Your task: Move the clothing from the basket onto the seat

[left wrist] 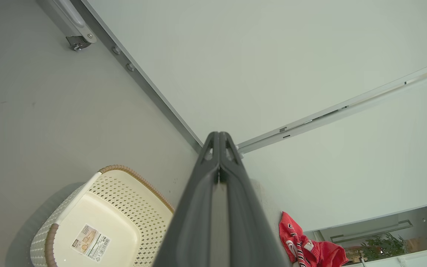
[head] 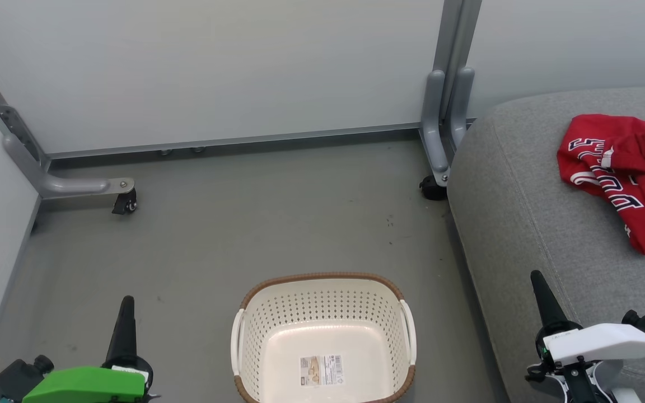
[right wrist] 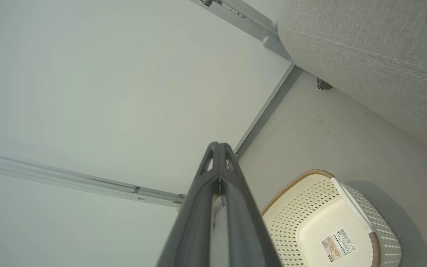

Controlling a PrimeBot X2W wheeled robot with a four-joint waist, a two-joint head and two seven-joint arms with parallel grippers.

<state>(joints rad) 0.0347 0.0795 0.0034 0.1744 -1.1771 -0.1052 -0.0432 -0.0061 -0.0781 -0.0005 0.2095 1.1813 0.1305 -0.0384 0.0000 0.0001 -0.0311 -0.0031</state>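
Altogether: one basket, one seat, one red heap of clothing, two grippers.
Basket: the single cream basket [head: 322, 305] stands on the grey floor [head: 244, 235], between the two grippers and just beside the seat's front edge; nothing lies inside it.
Basket details: one brown rim, two white side handles [head: 237, 341], one label sticker [head: 321, 370] on the bottom.
Clothing: the red clothing [head: 630, 173] lies crumpled on top of the seat, well apart from the basket; white-edged dark letters show on one fold. Whether the heap is one piece or two cannot be told.
Seat: one grey woven seat [head: 524, 212] with a rounded corner, at the robot's right.
Left gripper: the left gripper [head: 126, 305] hangs over the floor left of the basket, its two fingers pressed together with nothing between them.
Right gripper: the right gripper [head: 538, 282] hovers over the seat's front edge, fingers likewise closed on nothing.
Surroundings: pale partition panels on grey frames, with two casters [head: 126, 202] showing on the floor.
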